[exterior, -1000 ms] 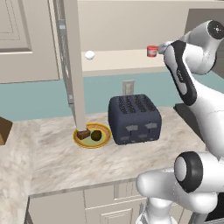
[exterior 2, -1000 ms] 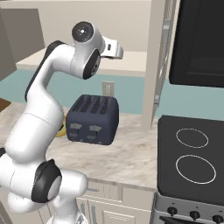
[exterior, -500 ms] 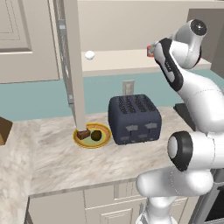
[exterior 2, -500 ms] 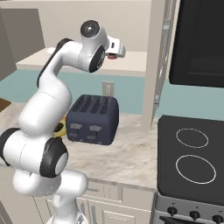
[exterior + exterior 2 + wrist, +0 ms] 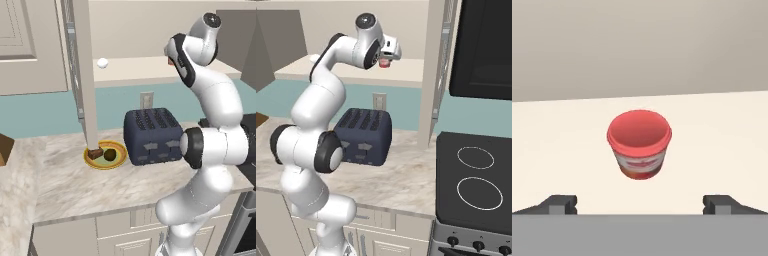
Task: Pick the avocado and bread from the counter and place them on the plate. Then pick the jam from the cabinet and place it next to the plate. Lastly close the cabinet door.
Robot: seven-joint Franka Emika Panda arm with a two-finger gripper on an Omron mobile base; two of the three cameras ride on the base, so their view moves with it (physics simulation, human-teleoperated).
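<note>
The jam (image 5: 639,145) stands upright on the pale cabinet shelf (image 5: 722,130), its red top facing the hand camera and a paler label band on its side. The gripper (image 5: 640,205) faces it head-on with its jaws spread to their widest; the two dark fingertips (image 5: 559,204) sit far apart, one on either side of the jam and short of it, touching nothing. The jaws hold nothing.

In the right base view the gripper (image 5: 390,51) is up at shelf level with the jam (image 5: 384,62) just beyond it. On the same shelf, well to the left of the jam in the left base view, lies a white ball (image 5: 102,63). The cabinet door (image 5: 82,75) stands open, edge-on, left of the jam.

Below the jam, on the tabletop (image 5: 65,185), sits a dark toaster (image 5: 152,136). Just left of the toaster is the plate (image 5: 118,161), carrying the avocado (image 5: 109,155) and the bread (image 5: 95,153) side by side.
</note>
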